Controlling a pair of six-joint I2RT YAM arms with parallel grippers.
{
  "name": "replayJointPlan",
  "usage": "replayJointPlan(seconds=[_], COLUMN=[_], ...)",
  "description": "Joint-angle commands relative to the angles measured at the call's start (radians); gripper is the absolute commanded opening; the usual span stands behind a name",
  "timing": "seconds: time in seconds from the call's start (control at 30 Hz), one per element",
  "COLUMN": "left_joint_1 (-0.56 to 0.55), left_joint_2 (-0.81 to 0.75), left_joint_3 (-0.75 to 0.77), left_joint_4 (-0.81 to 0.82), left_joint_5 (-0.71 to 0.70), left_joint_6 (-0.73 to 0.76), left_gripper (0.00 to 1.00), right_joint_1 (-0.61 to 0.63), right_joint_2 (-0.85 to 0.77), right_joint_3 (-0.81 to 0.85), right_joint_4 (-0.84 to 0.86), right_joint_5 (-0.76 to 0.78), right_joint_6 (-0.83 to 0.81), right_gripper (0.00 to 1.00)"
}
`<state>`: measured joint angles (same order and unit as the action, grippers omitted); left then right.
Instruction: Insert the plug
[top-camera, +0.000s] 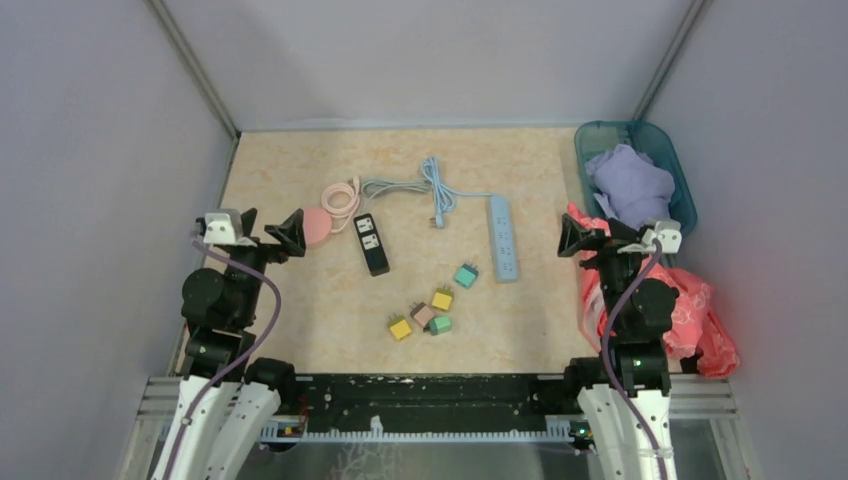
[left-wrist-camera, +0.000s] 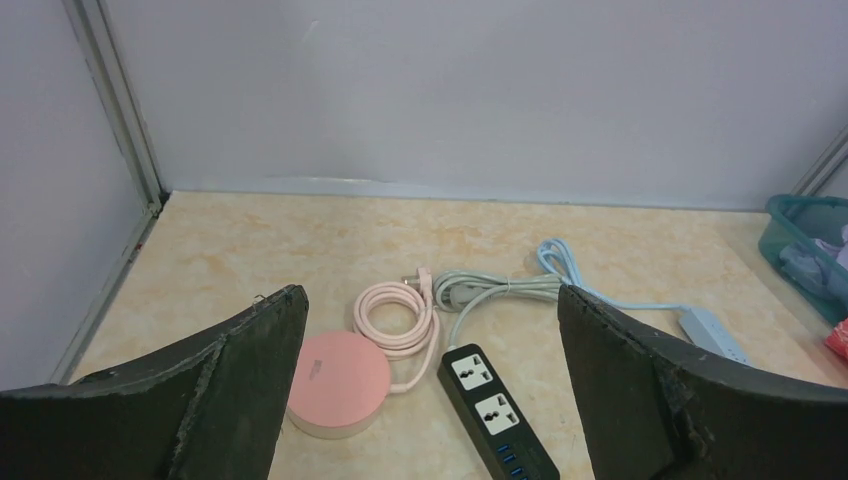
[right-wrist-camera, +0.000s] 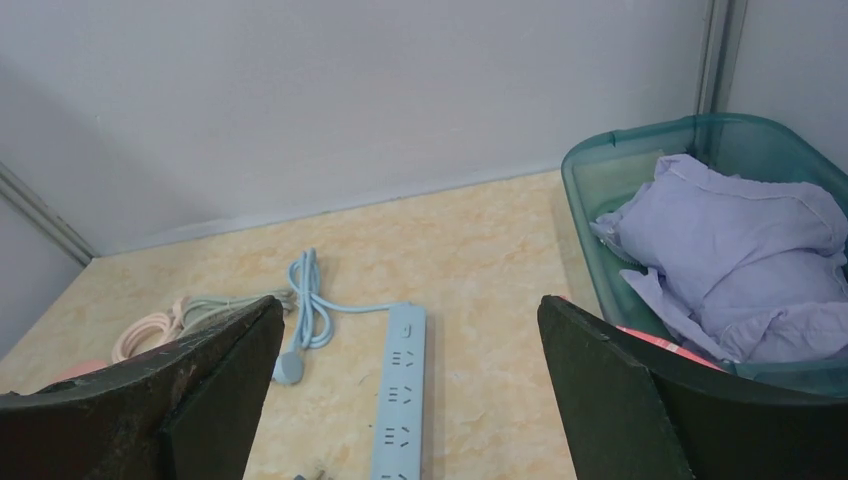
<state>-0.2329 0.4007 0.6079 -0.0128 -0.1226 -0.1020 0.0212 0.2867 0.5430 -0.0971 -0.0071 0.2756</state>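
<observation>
Here, blocky plastic plugs (top-camera: 423, 314) lie near a slim blue strip (top-camera: 503, 237).

L arm (top-camera: 222, 300) folded by base, jaws wide open, R arm (top-camera: 637, 305) same, jaws open

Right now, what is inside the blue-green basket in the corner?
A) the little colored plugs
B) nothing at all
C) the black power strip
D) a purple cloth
D: the teal basket holds a crumpled lavender cloth, while the little plugs lie out on the table.
</observation>
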Motion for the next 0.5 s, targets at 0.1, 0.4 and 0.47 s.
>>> replayJointPlan(seconds=[0.1, 0.4, 0.47], left_joint_1=[0.006, 0.006, 0.006], left_joint_2=[0.006, 0.078, 0.101], left_joint_3=[0.015, 0.047, 0.068], left_joint_4=[-0.003, -0.051, -0.082], left_joint_5=[0.016, 0.069, 0.151], left_joint_6=[-0.004, 0.007, 0.019], left_gripper=[1.0, 1.0, 1.0], right_joint_1=[-0.008, -0.007, -0.008], right_joint_2=[0.013, 0.029, 0.048], right_joint_3=[0.009, 0.011, 0.017], right_joint_4=[0.046, 0.037, 0.034], right_joint_5=[-0.027, -0.057, -0.077], right_joint_6=[0.019, 0.029, 0.031], right_gripper=[0.99, 0.99, 0.99])
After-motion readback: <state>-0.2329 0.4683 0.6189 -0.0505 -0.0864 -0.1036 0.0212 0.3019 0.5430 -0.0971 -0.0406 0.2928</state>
